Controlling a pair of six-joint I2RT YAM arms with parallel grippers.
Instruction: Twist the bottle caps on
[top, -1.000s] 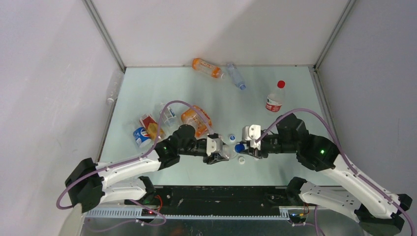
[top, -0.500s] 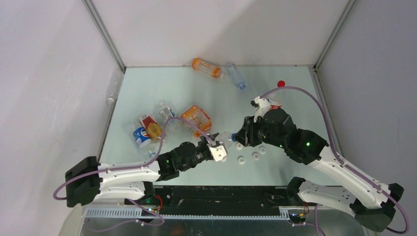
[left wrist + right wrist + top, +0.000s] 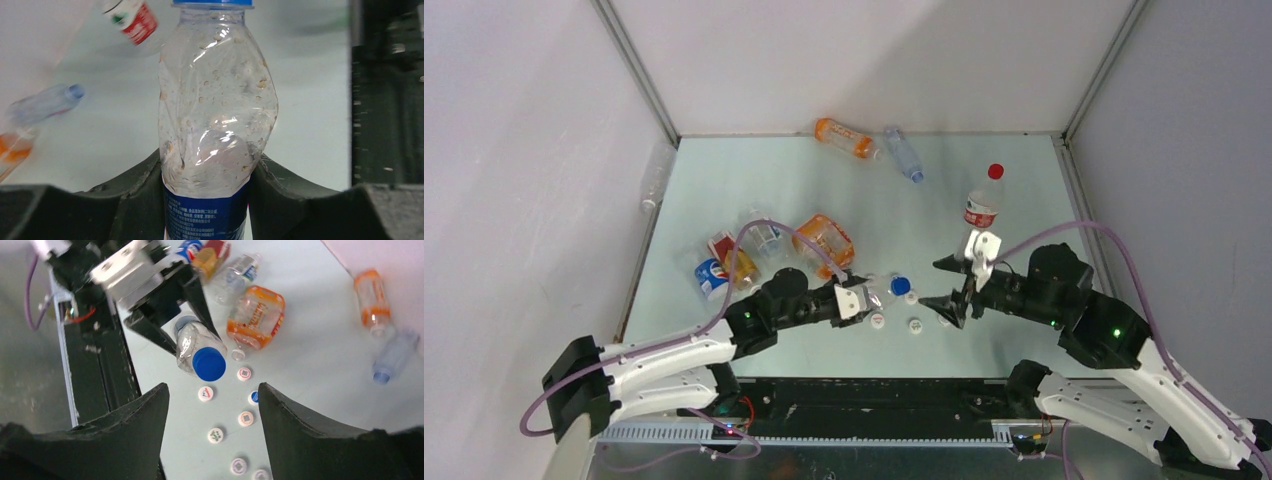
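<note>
With the blue cap point(image 3: 209, 364) seemingly seated on the bottle point(image 3: 215, 100) pinched at its label by the left claw point(image 3: 207, 172), the right claw point(image 3: 212, 390), spread and empty, has backed off since a second ago, so next probably comes closing on the blue cap again to keep screwing it on.

Your pale green table point(image 3: 724, 190) carries everything around the squat orange bottle point(image 3: 824, 243), which lies on its side. Just left of it lie a small clear bottle point(image 3: 764, 235), an amber red-labelled bottle point(image 3: 729, 256) and a Pepsi bottle point(image 3: 712, 278). Beyond it, by the far edge, lie a slim orange bottle point(image 3: 844, 137) and a blue-capped bottle point(image 3: 904, 155). To its far right a red-capped bottle point(image 3: 984, 200) stands upright. Loose caps point(image 3: 915, 326) lie scattered at its near right.
</note>
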